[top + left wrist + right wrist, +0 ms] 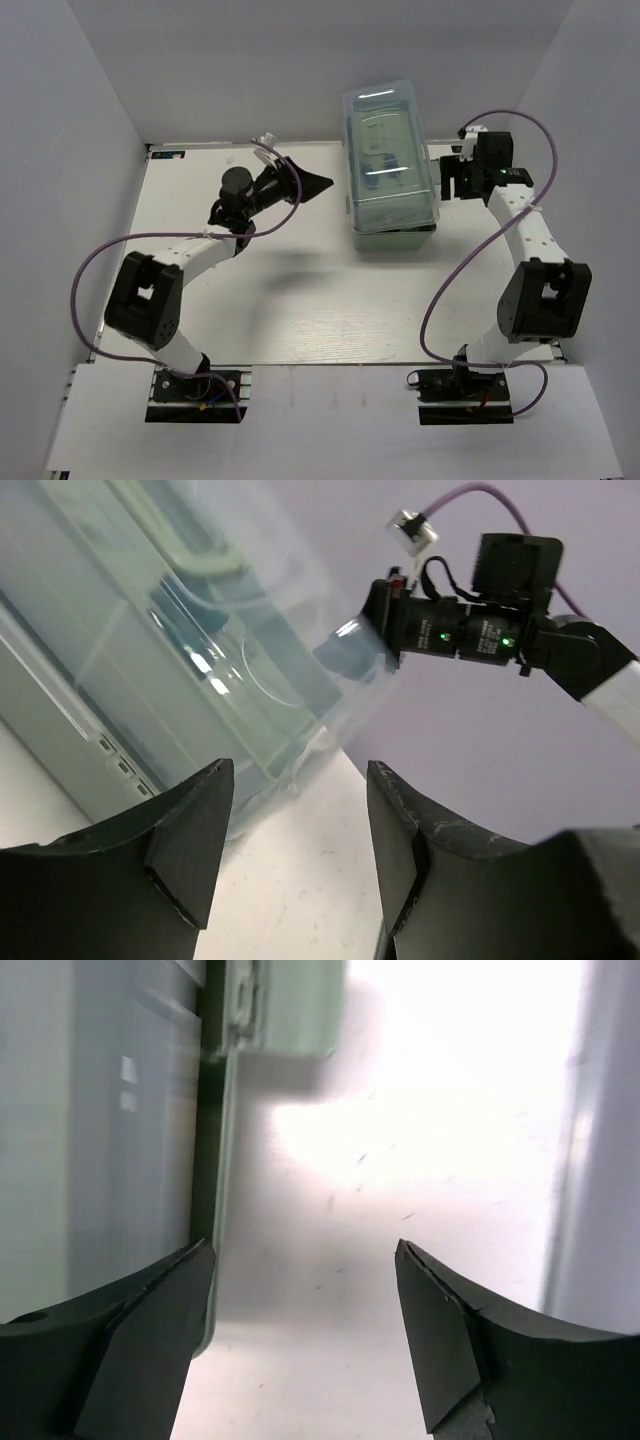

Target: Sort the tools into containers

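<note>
the pale green plastic toolbox with a clear lid point(390, 165) sits not fully shut on the white counter point(300, 290). no loose tools show around the box, so i think the sorting is done or nearly done. what lies inside is too blurry to tell. the left end effector point(300, 770) is wide and empty just left of the box. the right end effector point(302, 1247) is wide and empty just right of it.

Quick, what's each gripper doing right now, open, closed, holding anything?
Left gripper: open, holding nothing.
Right gripper: open, holding nothing.
</note>
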Motion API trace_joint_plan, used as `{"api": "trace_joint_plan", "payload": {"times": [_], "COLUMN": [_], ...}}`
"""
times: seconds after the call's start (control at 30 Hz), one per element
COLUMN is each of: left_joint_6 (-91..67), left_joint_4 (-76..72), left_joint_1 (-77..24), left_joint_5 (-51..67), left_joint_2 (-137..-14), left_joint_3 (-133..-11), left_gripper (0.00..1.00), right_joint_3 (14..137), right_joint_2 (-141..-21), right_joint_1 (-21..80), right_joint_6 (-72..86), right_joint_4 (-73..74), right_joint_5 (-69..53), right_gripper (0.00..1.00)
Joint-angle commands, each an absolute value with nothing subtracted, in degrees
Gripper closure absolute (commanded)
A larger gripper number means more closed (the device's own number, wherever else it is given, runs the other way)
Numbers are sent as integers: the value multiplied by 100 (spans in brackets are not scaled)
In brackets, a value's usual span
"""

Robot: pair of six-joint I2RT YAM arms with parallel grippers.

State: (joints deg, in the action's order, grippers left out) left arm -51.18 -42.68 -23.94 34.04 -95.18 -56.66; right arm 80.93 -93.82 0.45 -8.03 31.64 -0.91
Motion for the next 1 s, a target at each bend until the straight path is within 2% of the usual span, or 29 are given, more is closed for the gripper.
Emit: {"api": "trace_joint_plan", "payload": {"times": [0.0,0.17,0.2,0.23,0.27,0.3,0.33,0.37,0.4,0.43,0.47,0.5,0.53,0.57,0.6,0.63,0.67,0.7,0.73,0.97], "left_joint_6": [-4062,-3455,-3384,-3253,-3156,-3060,-2789,-2621,-2463,-2313,-1998,-1830,-1689,-1426,-1302,-1214,-1056,-959,-958,-817], "left_joint_4": [-3054,-2374,-2243,-1902,-1655,-1322,-518,-75,330,1065,1359,1606,1817,2133,2249,2354,2495,2496,2496,2241], "left_joint_1": [-2373,-2373,-2373,-2373,-2373,-2373,-2373,-2373,-2373,-2373,-2373,-2373,-2373,-2373,-2373,-2373,-2373,-2373,-2451,-2452], "left_joint_5": [2981,2612,2558,2445,2356,2225,2076,1700,1505,1312,1005,906,905,844,844,844,844,774,530,316], "left_joint_2": [-8632,-7710,-7595,-7402,-7313,-7234,-7155,-7085,-7014,-6866,-6786,-6698,-6602,-6366,-6224,-6075,-5769,-5583,-5390,-4167], "left_joint_3": [-5477,-5045,-4993,-4992,-4992,-5114,-5185,-5264,-5317,-5378,-5379,-5379,-5309,-5309,-5161,-5107,-4993,-4914,-4826,-3948], "left_gripper": [34,33,33,33,35,39,47,74,91,100,100,100,99,88,52,37,26,3,0,0], "right_joint_3": [7727,7420,7331,7086,6779,6646,6531,6400,6311,6276,6275,6162,6057,6012,5733,5626,5494,5302,5178,4211], "right_joint_2": [-8825,-8640,-8500,-8186,-8183,-7808,-7726,-7639,-7498,-7375,-7348,-7235,-7146,-6998,-6944,-6761,-6567,-6478,-6356,-5372], "right_joint_1": [62,62,70,-112,-132,-141,-158,-158,-176,-158,-150,-158,-150,-149,-132,-123,-123,-132,-141,-158], "right_joint_6": [-818,-607,-572,-493,-492,-536,-536,-527,-710,-747,-564,-510,-484,-475,-475,-449,-91,-44,-44,88], "right_joint_4": [2216,2075,2013,1821,1724,1627,1722,1853,1968,2439,2539,2592,2819,2908,2909,2840,2682,2628,2645,2611], "right_joint_5": [763,1063,907,409,404,-179,-785,-1113,-1882,-2255,-2381,-2704,-2846,-2874,-2918,-2770,-2621,-2306,-2129,-1539], "right_gripper": [21,21,24,33,51,84,100,100,100,100,100,94,80,63,50,23,19,9,9,9]}}
